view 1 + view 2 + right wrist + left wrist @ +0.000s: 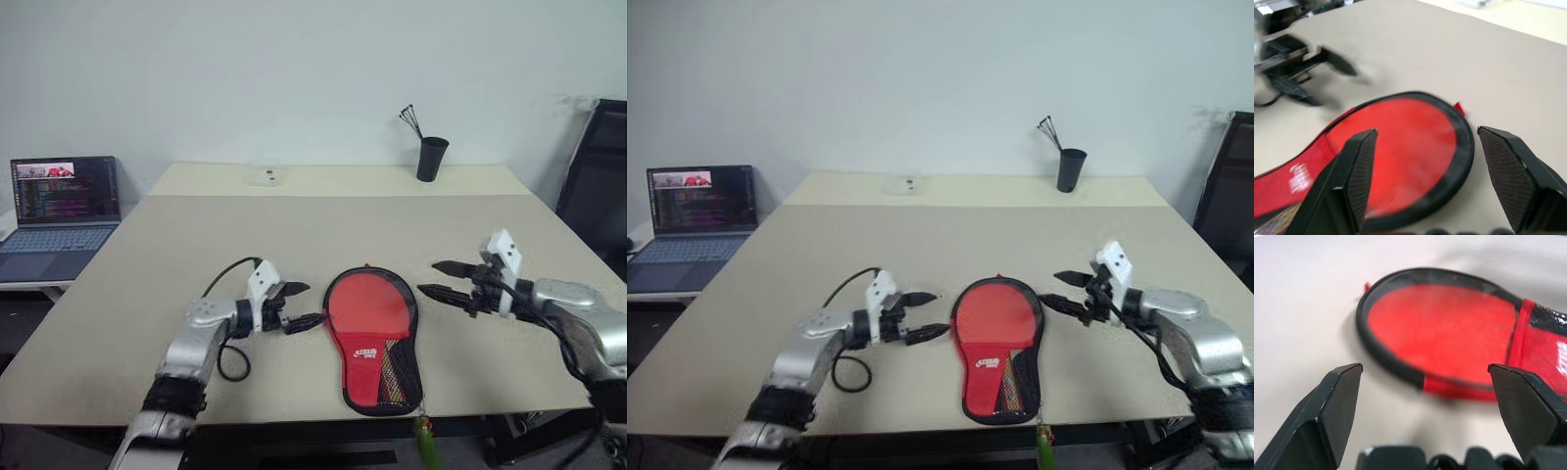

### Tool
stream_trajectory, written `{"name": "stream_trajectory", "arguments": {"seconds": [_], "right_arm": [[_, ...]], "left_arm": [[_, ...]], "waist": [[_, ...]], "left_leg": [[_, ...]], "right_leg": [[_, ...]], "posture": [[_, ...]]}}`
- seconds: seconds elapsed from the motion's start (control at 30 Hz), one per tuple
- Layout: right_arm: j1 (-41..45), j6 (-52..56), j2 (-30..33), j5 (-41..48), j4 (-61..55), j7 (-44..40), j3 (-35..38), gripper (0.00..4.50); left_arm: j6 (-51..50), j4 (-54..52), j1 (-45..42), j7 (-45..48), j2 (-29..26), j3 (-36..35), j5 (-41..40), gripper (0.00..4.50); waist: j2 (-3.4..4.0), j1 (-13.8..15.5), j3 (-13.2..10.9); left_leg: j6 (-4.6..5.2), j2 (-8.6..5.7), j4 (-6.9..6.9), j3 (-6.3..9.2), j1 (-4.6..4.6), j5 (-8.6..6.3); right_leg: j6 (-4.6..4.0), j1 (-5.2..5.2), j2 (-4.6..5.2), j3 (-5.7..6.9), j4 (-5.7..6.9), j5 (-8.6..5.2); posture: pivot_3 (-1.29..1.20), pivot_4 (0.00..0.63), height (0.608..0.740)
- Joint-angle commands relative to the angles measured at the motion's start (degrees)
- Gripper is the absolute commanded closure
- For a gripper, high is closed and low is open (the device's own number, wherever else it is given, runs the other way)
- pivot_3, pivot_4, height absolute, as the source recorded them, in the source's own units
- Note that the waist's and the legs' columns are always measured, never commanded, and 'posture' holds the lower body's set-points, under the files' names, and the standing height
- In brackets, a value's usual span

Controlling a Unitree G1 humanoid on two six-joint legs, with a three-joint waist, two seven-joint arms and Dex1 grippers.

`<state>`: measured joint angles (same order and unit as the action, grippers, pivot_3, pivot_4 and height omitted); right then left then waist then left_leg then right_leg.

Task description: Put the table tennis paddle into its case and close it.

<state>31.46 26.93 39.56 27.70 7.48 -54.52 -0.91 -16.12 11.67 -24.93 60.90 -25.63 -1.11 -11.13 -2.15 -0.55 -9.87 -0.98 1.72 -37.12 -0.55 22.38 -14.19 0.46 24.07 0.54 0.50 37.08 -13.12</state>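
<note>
The case lies flat near the table's front edge, red face up. It has a black zip rim, a white logo and a black mesh pocket at its narrow end, which points toward me. The table tennis paddle is hidden. My left gripper is open just left of the case's round end, with its fingers pointing at the rim. My right gripper is open just right of the round end and well above the table. It points left across the case. Neither gripper touches the case.
At the left, an open laptop sits on a side desk. A black cup with sticks and a small clear item stand at the table's far side. A black chair is at the right. A green tag hangs at the front edge.
</note>
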Motion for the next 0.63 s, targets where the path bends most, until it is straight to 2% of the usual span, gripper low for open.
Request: {"name": "stream_trajectory", "arguments": {"seconds": [0.03,0.17,0.3,0.4,0.63], "right_arm": [[5.4,-6.8,-1.6,-3.9,10.6,-4.5,-1.0,0.95],[11.0,-12.8,-2.9,-8.0,24.6,-6.2,-0.8,0.95],[13.3,-17.0,-1.3,-10.7,32.1,-7.9,0.0,0.95],[13.4,-18.0,-0.1,-11.3,33.4,-8.4,1.2,0.95],[6.8,-12.4,1.2,-10.0,21.8,-8.3,3.0,0.95]], "left_arm": [[-2.3,-7.8,1.4,-3.7,-0.9,-1.8,-2.1,0.00],[-3.0,-11.3,2.9,-7.8,-2.3,-2.4,-1.1,0.00],[-2.9,-11.9,2.9,-10.7,-3.6,-3.3,-1.5,0.00],[-1.1,-9.2,1.3,-10.4,-4.8,-2.8,-1.2,0.00],[3.0,-2.2,-1.3,-11.1,-4.6,-1.6,-0.2,0.00]], "waist": [[0.01,0.4,0.0],[0.05,0.7,0.0],[0.07,0.5,0.0],[0.12,0.5,-0.1],[0.12,0.4,-0.1]], "left_leg": [[0.00,0.00,-0.01,-0.04,0.02,0.00],[-0.01,-0.03,-0.07,0.00,0.15,0.01],[-0.01,-0.02,0.00,-0.06,0.15,0.01],[-0.01,-0.03,0.00,-0.06,0.16,0.01],[-0.01,-0.04,-0.01,-0.09,0.10,0.01]], "right_leg": [[0.00,0.00,0.01,0.01,-0.01,0.00],[-0.18,0.00,0.13,0.04,-0.02,0.11],[-0.29,0.01,0.28,0.02,-0.06,0.17],[-0.29,0.02,0.34,0.03,-0.05,0.17],[-0.28,0.00,0.32,0.05,0.00,0.17]], "posture": [[0.00,0.150,0.740],[0.00,0.150,0.740],[0.00,0.150,0.740],[0.00,0.150,0.740],[0.00,0.150,0.740]]}}
